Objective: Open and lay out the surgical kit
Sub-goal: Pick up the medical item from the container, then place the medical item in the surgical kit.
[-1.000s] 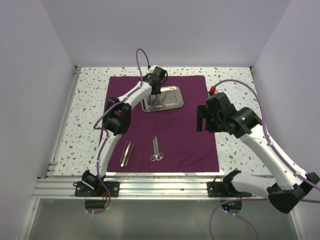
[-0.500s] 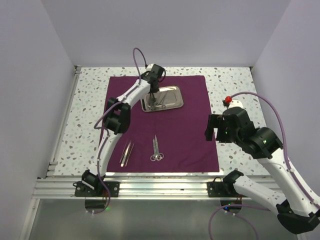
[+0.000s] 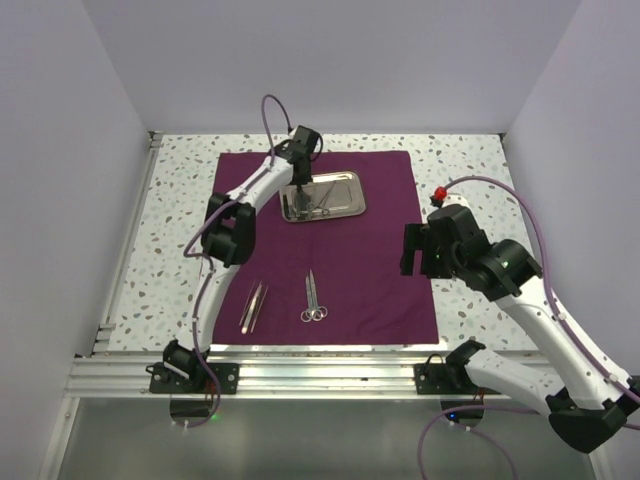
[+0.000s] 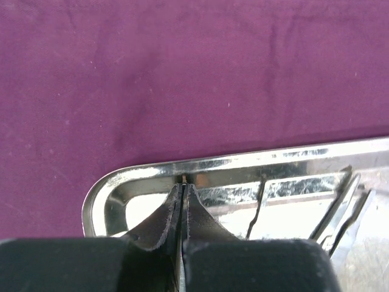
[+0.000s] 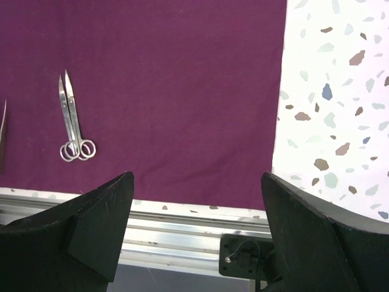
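Note:
The maroon cloth [image 3: 380,260] lies spread flat on the table. The steel tray [image 3: 360,195] sits at its far middle with slim instruments [image 3: 322,202] in it. My left gripper [image 3: 298,186] is down in the tray's left end, shut on a thin steel instrument whose tip [image 4: 183,178] pokes out between the pads near the tray rim [image 4: 243,161]. More instruments [image 4: 340,210] lie to the right in the tray. Ring-handled scissors [image 3: 313,298] and tweezers [image 3: 253,306] lie on the near cloth. My right gripper [image 3: 418,250] hovers open and empty over the cloth's right edge [image 5: 182,91]; the scissors [image 5: 73,118] show to its left.
A speckled white tabletop [image 3: 170,230] surrounds the cloth. An aluminium rail [image 3: 320,375] with the arm mounts runs along the near edge and shows in the right wrist view [image 5: 182,222]. White walls close in the left, right and back.
My right arm swung back toward the near right, then came in a little toward the cloth's right edge. My left gripper shifted slightly left in the tray, and the tray shifted with it.

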{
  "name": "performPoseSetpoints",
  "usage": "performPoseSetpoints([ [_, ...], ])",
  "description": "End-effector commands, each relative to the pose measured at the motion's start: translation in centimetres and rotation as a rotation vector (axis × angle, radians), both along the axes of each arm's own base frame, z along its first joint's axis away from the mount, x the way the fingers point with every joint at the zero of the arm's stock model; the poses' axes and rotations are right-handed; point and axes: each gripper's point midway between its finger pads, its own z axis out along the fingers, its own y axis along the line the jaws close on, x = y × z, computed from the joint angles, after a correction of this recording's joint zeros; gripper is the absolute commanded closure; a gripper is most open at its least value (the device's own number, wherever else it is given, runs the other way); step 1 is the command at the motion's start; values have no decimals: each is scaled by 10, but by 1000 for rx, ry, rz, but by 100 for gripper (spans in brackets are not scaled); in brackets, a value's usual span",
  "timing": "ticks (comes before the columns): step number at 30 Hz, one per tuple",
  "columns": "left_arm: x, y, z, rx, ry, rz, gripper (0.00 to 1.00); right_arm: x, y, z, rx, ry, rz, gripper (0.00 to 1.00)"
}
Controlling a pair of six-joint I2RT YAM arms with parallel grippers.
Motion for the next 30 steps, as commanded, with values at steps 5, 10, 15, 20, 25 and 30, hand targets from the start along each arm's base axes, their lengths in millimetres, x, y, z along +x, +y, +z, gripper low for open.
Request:
performPoseSetpoints([
  [5,-22,-8,27,-162,83,-101,100,17,21,15,81,-48,22,11],
  [10,-24,-34,89,-326,11,-158,100,23,23,18,76,-60,24,11],
  [15,-43,-45,128,-407,-14,-143,100,23,22,21,65,-67,34,11],
  [20,-103,-92,136,-407,20,-182,100,21,7,27,20,-88,-10,11],
  [25,-184,-157,118,-492,87,-142,100,20,-24,44,-56,-144,-134,10],
  [30,-242,-195,95,-520,135,-76,100,7,-53,49,-105,-164,-244,8],
])
